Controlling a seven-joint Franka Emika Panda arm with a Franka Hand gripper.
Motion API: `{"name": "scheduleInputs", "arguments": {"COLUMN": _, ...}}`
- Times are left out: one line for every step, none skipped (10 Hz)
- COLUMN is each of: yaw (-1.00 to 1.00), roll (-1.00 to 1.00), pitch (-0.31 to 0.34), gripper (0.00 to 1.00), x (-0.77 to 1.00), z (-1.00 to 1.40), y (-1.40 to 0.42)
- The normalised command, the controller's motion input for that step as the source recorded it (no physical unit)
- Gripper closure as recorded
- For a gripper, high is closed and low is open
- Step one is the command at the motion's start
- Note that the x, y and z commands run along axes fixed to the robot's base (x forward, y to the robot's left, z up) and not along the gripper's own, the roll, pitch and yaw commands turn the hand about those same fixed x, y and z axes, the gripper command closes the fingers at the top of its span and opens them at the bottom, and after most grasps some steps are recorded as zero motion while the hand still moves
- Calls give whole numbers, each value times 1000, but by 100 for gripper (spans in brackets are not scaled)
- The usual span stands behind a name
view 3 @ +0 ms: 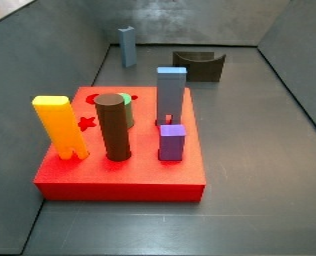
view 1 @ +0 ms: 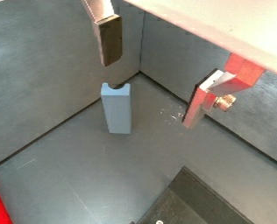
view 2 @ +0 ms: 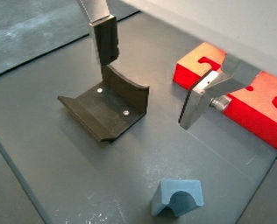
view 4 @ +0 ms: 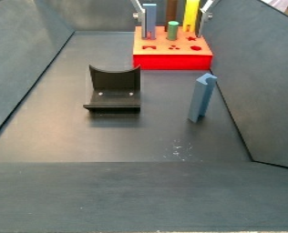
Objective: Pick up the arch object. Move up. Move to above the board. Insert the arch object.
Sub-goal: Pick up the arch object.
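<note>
Gripper (view 1: 152, 79) sat above the floor, pointing down, its fingers visible at the top edge of one side view. In both wrist views the 2 fingers (view 1: 110, 39) were spread wide with nothing between the pads. The arch object (view 1: 117, 108) stood upright on the floor below and between the fingers, untouched; in a wrist view only its top showed (view 2: 177, 196). The dark curved block (view 2: 108, 108) lay beneath the finger with the visible dark pad. The board (view 2: 261, 107) lay beyond the other finger, well apart from the arch object (view 4: 201, 97), carrying several upright pieces.
</note>
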Motion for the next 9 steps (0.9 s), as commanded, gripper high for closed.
{"name": "scheduleInputs", "arguments": {"yaw": 9, "roll": 0, "pitch": 0, "gripper": 0, "x": 0, "z": 0, "y": 89}}
{"name": "scheduleInputs", "arguments": {"yaw": 274, "roll": -19, "pitch": 0, "gripper": 0, "x": 0, "z": -83, "y": 131}}
{"name": "scheduleInputs", "arguments": {"yaw": 523, "roll": 0, "pitch": -34, "gripper": 0, "x": -483, "z": -203, "y": 143}}
{"name": "scheduleInputs", "arguments": {"yaw": 857, "roll": 0, "pitch": -39, "gripper": 0, "x": -334, "z": -260, "y": 20}}
{"name": "scheduleInputs", "arguments": {"yaw": 880, "roll": 0, "pitch": -40, "gripper": 0, "x": -317, "z": -286, "y": 6}}
{"name": "scheduleInputs", "arguments": {"yaw": 931, "roll": 0, "pitch": -46, "gripper": 0, "x": -274, "z": -331, "y": 0}}
{"name": "scheduleInputs", "arguments": {"yaw": 1000, "roll": 0, "pitch": -44, "gripper": 0, "x": -191, "z": -374, "y": 0}}
{"name": "scheduleInputs", "arguments": {"yaw": 909, "roll": 20, "pitch": -11, "gripper": 0, "x": -234, "z": -423, "y": 91}}
{"name": "scheduleInputs", "arguments": {"yaw": 691, "roll": 79, "pitch": 0, "gripper": 0, "x": -403, "z": -463, "y": 157}}
